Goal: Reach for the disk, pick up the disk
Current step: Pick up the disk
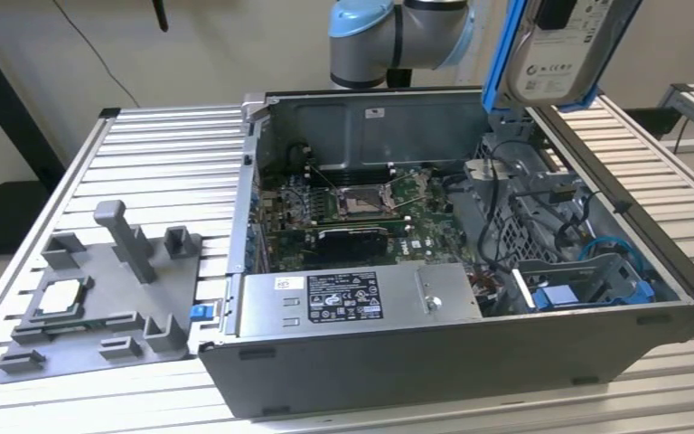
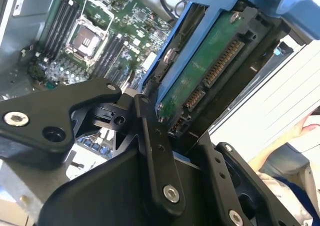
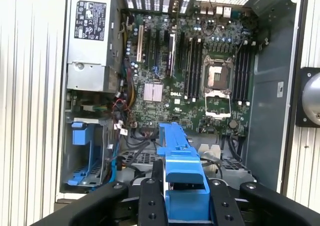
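Arm raised above open computer case [image 1: 468,271]; end effector [image 3: 186,198] clamped on disk [image 1: 560,50], held upright, lifted clear.

disk [image 1: 552,54] top cut off, end effector [image 3: 187,198] partly cropped

You've got the flat silver-grey disk with its white label and bright blue plastic frame [image 1: 555,50] in the matte black gripper [image 3: 186,198]; its underside board shows green. Below the gripper, the green motherboard [image 3: 200,75] sits in the dark grey metal case [image 1: 444,362].
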Controlling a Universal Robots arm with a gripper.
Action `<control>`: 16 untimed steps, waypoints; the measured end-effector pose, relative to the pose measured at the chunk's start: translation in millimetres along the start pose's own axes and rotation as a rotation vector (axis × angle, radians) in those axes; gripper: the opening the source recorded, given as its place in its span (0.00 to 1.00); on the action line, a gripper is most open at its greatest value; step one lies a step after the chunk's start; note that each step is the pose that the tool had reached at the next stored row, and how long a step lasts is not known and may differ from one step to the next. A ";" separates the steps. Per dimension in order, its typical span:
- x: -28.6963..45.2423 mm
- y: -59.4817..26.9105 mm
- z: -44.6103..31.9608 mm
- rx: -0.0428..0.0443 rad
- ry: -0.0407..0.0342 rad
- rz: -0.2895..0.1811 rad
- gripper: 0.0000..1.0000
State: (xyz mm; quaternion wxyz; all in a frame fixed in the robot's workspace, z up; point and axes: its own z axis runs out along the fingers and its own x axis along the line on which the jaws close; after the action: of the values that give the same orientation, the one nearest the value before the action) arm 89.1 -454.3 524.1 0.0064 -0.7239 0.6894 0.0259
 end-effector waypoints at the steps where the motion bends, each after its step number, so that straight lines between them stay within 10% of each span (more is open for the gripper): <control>1: 1.3 0.0 1.3 0.0000 -0.0004 0.000 0.00; 16: 28.7 0.8 18.9 0.0000 -0.0001 0.000 0.00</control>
State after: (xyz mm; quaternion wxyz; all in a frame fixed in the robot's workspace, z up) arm 89.1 -482.2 503.9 0.0065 -0.7239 0.6894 0.0260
